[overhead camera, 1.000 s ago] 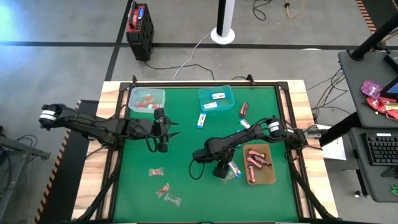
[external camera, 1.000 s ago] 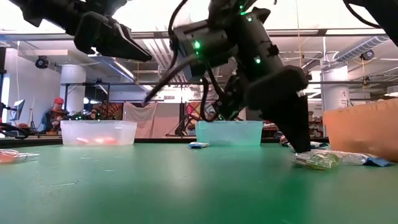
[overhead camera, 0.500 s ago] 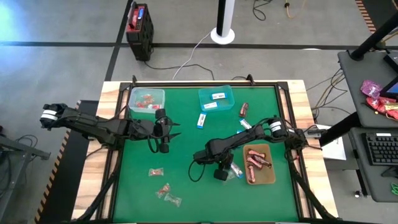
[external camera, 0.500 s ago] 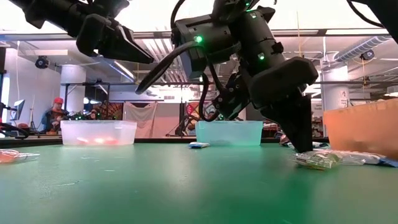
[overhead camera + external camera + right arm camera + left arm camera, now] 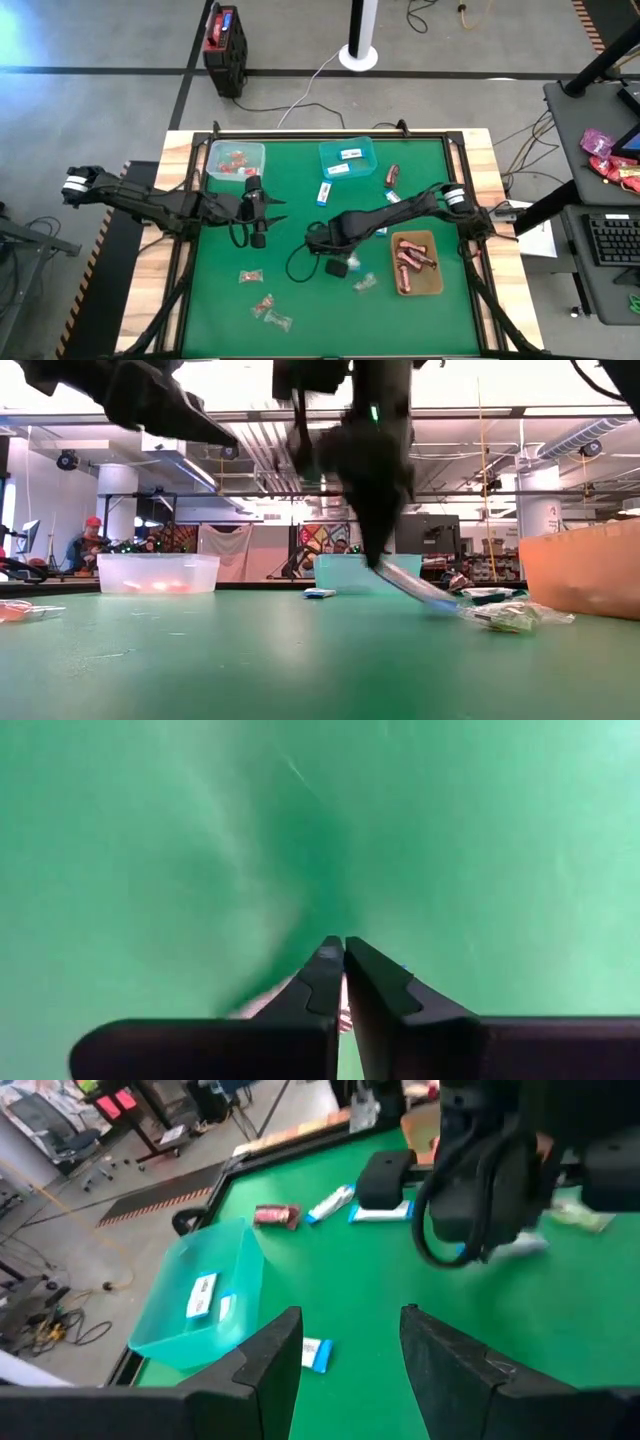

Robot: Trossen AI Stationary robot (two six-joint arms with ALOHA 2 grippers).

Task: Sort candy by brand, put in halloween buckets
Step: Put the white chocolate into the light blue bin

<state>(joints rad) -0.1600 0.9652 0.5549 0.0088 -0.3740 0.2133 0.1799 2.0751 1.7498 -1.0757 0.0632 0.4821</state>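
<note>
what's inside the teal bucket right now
The teal bucket holds two white-and-blue packets, one near its far side, one nearer. Its bottom shows clearly from above; nothing else is inside.

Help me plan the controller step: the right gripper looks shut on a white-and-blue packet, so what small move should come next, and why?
Probably carry it toward the teal bucket. The right gripper is shut on a white-and-blue packet hanging off the mat, and that bucket already holds matching packets.

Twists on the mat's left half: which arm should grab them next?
Left, probably. The left gripper is open, empty and nearest those twists; the right gripper is shut on a packet and farther off.
</note>
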